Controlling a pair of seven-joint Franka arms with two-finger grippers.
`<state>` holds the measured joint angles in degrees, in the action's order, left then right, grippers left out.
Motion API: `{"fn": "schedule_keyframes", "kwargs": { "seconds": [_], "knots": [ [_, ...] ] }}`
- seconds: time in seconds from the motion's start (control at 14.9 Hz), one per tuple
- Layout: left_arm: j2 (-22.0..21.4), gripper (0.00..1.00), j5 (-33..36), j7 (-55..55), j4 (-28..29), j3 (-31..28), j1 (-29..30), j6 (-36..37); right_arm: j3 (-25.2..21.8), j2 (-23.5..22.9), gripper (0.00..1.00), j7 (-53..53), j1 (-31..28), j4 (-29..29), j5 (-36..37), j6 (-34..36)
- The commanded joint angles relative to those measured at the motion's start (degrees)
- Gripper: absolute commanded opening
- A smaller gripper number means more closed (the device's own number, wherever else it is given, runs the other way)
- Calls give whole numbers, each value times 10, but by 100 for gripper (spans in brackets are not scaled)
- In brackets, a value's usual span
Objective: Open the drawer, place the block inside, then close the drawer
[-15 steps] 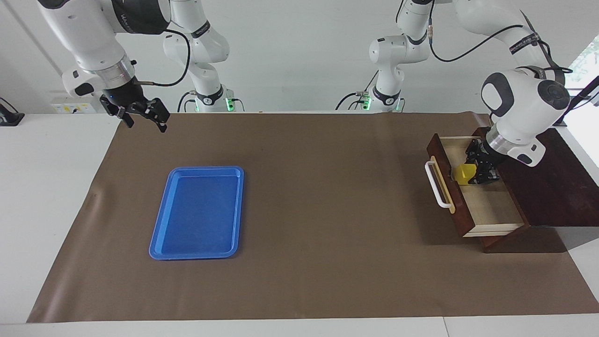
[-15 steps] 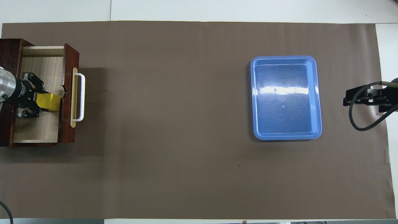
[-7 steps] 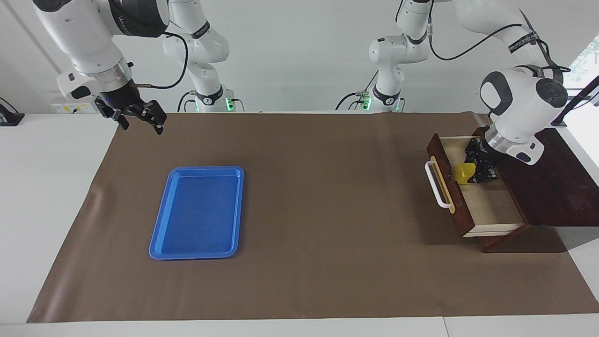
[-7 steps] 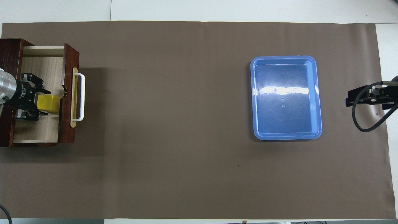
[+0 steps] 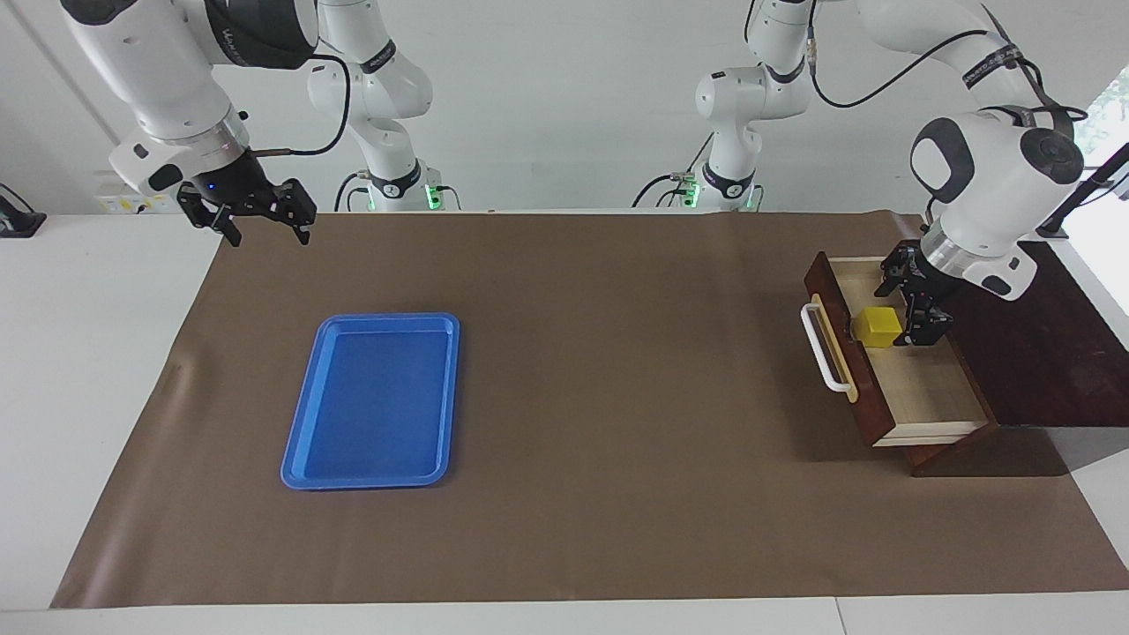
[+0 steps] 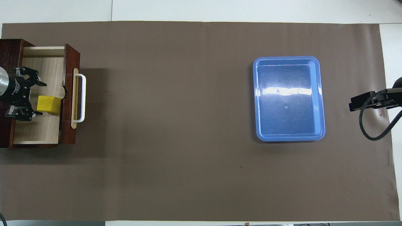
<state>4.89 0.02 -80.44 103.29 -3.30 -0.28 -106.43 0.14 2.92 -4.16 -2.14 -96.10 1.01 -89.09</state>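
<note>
We see the smooth yellow cube block point(image 5: 878, 325) resting on the pale wood floor of the pulled-out drawer point(image 5: 917, 388), just beside our left gripper's point(image 5: 913, 304) released, spread jaws. Our right gripper point(image 5: 262, 218) hangs with jaws apart.

White desk point(image 5: 97, 353), brown mat point(image 5: 617, 397) spread over it, blue tray point(image 5: 370, 401) toward right arm's end, wooden drawer box point(image 5: 1041, 353) at left arm's end

Glossy plastic tray point(image 6: 320, 94), wooden drawer point(image 6: 44, 131)
</note>
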Motion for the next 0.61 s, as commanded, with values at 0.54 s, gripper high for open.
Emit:
{"fn": "schedule_keyframes", "kwargs": {
  "seconds": [0.54],
  "knots": [
    [-8,100,72,-181,16,-3,-136,-14,7,3,100,-14,-9,-1,6,10]
  ]
}}
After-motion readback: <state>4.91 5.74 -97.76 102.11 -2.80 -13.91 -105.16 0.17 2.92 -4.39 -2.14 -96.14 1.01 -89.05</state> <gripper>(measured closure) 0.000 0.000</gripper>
